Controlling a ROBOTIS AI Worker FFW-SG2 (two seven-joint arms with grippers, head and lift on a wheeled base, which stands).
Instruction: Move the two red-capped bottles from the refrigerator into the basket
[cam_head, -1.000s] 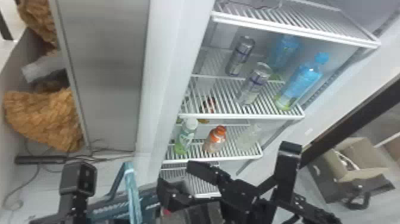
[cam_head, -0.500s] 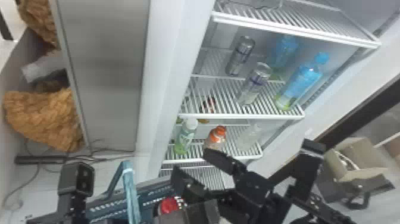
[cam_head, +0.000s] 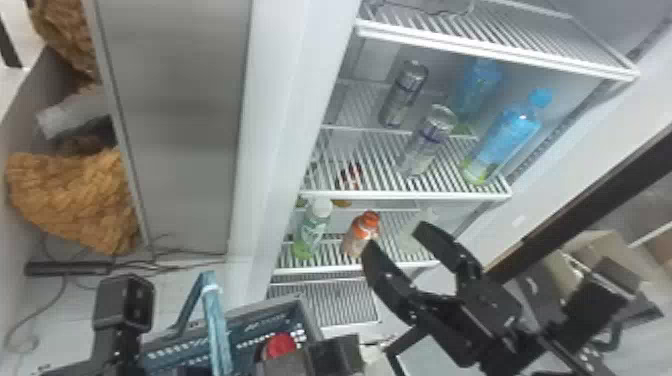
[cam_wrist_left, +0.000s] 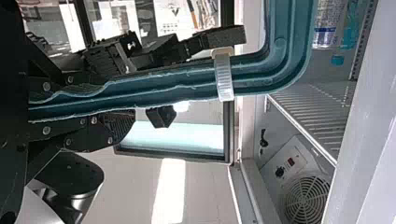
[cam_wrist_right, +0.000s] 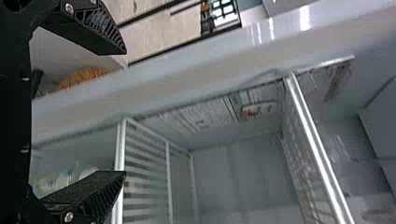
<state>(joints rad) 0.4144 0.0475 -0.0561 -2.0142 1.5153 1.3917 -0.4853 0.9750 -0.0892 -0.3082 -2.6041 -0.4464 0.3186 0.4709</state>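
**Stood wide open beside the shelved red cap!**

Had one down and one to go, by the look of it! Counted one red cap (cam_head: 280, 345) inside the basket (cam_head: 265, 320), below and to the left of the right gripper (cam_head: 395, 237). Spotted the other red-capped bottle (cam_head: 362, 234), orange-red on top, upright on the lower shelf (cam_head: 320, 270), just left of the nearer fingertip. Showed the right gripper's fingers spread well apart, with nothing between them. Could not fairly tell touching from a near miss at that fingertip, not from this angle.

Called for a shift leftward before any squeeze, and risked plenty there! Might have toppled the bottle by leading with the nearer finger instead of passing either side of the cap. Might have closed on the clear bottle (cam_head: 412, 237), behind the farther fingertip, by aiming too far right. Might have bumped the white-capped bottle (cam_head: 312, 232), farther left again, with an overshoot. Might even have clipped the upper shelf (cam_head: 405, 195), just above the fingertips, by lifting too early.

Had the left gripper (cam_wrist_left: 133, 86) clamped on the handle (cam_wrist_left: 177, 86), well left of the right gripper. Risked tipping the load there through any careless tug!
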